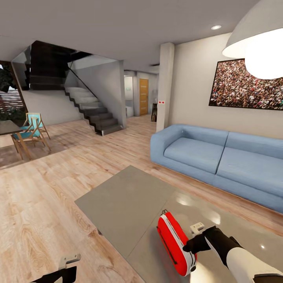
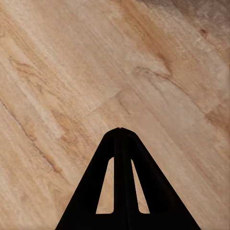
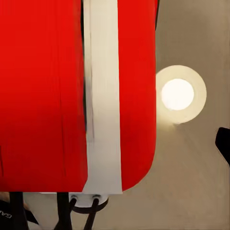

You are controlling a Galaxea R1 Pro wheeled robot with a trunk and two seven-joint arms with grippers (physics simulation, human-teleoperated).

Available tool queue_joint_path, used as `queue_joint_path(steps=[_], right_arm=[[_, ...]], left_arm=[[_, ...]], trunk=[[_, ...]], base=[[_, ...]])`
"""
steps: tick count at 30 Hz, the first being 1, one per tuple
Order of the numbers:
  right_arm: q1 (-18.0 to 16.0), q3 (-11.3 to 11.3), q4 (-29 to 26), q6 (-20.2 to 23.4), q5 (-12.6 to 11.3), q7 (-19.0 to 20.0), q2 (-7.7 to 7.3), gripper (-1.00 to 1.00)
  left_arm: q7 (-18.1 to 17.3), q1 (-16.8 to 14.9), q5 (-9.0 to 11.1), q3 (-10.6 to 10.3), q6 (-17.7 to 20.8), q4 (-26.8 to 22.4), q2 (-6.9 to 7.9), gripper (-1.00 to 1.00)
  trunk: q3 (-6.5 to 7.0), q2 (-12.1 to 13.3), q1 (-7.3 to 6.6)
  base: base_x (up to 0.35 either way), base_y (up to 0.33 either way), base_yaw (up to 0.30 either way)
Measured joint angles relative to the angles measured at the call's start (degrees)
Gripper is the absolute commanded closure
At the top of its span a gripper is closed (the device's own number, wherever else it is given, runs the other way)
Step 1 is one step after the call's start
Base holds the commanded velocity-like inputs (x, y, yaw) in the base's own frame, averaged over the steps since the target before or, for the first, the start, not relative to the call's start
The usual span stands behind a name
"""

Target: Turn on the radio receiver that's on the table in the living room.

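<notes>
Head view, lower right: right gripper [image 1: 195, 244] touches the radio receiver [image 1: 175, 243] on the table [image 1: 118, 200], grip unclear; rigid, probably light and tippy; thin handle suits holding.

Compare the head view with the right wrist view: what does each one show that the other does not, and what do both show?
Head view alone: blue sofa, staircase, crowd-photo picture, right gripper beside the radio. Right wrist view alone: the radio's white edge trim close up, a round lamp reflection. Both: the red radio receiver on the grey table.
</notes>
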Motion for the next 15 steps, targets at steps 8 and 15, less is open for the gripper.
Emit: queue_joint_path(steps=[8,15], right_arm=[[0.0,0.0,0.0,0.0,0.0,0.0,0.00,-1.00],[0.0,0.0,0.0,-0.1,0.3,0.0,0.00,-1.00]], left_arm=[[0.0,0.0,-0.1,0.0,-0.1,0.0,0.04,1.00],[0.0,0.0,-0.3,-0.2,0.0,0.1,0.03,1.00]], trunk=[[0.00,0.0,0.00],[0.89,2.0,-1.09]], base=[[0.000,0.000,0.000],[0.000,0.000,0.000]])
